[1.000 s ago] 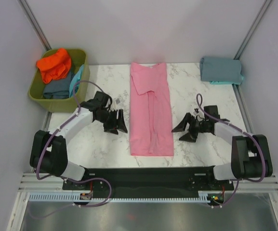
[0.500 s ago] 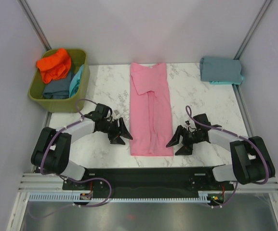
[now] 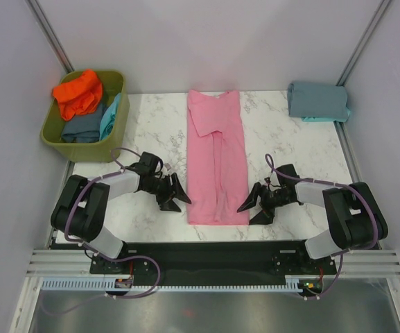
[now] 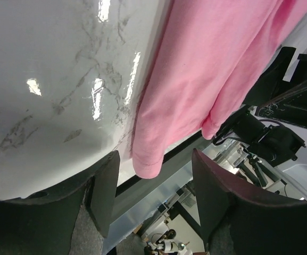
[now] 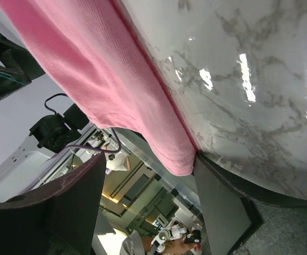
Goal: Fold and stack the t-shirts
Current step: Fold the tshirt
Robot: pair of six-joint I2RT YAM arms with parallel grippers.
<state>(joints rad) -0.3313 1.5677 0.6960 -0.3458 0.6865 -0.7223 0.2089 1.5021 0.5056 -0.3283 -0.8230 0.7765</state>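
Pink tee (image 3: 217, 156) lying flat, folded into long strip, mid table (image 3: 290, 142). Left end effector (image 3: 181, 194) spread wide at near-left hem corner, right end effector (image 3: 247, 214) wide too, at near-right corner.

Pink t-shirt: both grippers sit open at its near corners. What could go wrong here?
1. In the right wrist view, the corner of the pink t-shirt lies right beside one finger of the right gripper, so closing may catch only a sliver.
2. The shirt is folded in layers; the left gripper might pinch only the top one, undoing the fold.
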